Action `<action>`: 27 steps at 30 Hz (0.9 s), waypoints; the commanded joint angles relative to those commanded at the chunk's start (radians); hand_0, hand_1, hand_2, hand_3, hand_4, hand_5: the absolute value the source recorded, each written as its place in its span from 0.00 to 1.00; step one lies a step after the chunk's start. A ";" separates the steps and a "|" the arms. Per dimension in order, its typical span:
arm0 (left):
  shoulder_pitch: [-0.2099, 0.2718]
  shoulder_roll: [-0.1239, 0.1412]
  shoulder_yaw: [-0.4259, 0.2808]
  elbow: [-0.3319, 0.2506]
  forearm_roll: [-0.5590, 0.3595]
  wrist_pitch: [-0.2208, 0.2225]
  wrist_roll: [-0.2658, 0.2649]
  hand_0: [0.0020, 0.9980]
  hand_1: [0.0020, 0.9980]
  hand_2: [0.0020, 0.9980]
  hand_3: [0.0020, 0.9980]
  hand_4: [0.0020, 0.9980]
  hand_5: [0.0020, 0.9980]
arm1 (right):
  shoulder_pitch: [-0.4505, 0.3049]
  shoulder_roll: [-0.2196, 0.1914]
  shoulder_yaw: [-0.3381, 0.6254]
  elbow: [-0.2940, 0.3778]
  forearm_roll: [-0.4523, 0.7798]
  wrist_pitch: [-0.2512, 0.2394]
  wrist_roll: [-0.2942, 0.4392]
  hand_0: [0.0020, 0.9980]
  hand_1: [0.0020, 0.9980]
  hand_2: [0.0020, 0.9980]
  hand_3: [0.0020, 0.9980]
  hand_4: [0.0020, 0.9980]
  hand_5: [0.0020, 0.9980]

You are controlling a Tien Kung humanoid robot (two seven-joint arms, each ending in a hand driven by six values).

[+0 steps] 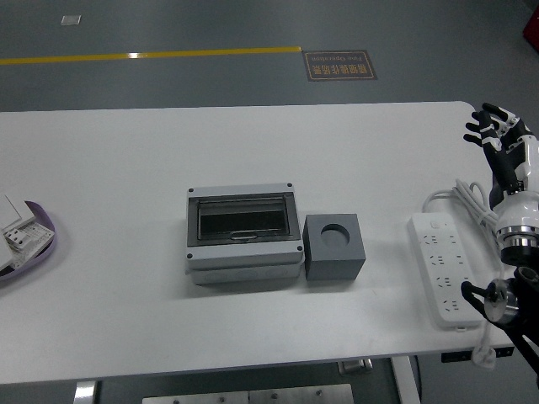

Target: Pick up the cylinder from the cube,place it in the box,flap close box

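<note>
Table [126,320]: white, its near edge along the bottom of the view.

Right arm [515,252]: enters at the lower right corner and rises along the right edge, over the table's right end. A joint with a round fitting sits low, just right of the power strip's near end.

Power strip [445,269]: white, lying lengthwise near to far at the right end of the table. Its white cable [472,206] loops at the far end and runs back along the right side, passing under the arm.

Cube [334,245]: grey, near the table's middle, touching or just beside the right side of the box. The round socket in its top face looks dark; no cylinder is visible in it or elsewhere on the table.

Box [243,233]: grey enclosure, left of the cube. Its dark window flap appears to lie flat within the frame. Whether anything is inside cannot be told through the dark panel.

Left edge: a purple and white object [21,234], partly cut off, well apart from the box.

Right hand [497,132]: raised at the table's far right corner, fingers spread, grasping nothing, well apart from cube and box.

Beyond the table: grey floor with a yellow line [152,55] and a brown floor sign [340,64].
</note>
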 joint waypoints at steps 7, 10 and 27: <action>-0.002 0.008 -0.004 -0.002 0.011 -0.006 0.002 0.52 0.56 0.57 0.60 0.71 0.28 | -0.007 0.010 -0.030 -0.011 0.036 0.005 0.028 0.60 0.62 0.62 0.64 0.84 0.49; -0.001 0.011 -0.006 -0.003 0.016 -0.009 0.003 0.52 0.56 0.57 0.60 0.71 0.28 | -0.010 0.013 -0.039 -0.013 0.043 0.005 0.035 0.60 0.61 0.61 0.63 0.84 0.49; 0.007 0.017 -0.015 -0.005 0.052 -0.020 0.011 0.52 0.56 0.57 0.59 0.71 0.28 | -0.013 0.037 -0.086 -0.025 0.067 0.022 0.044 0.59 0.60 0.60 0.62 0.85 0.49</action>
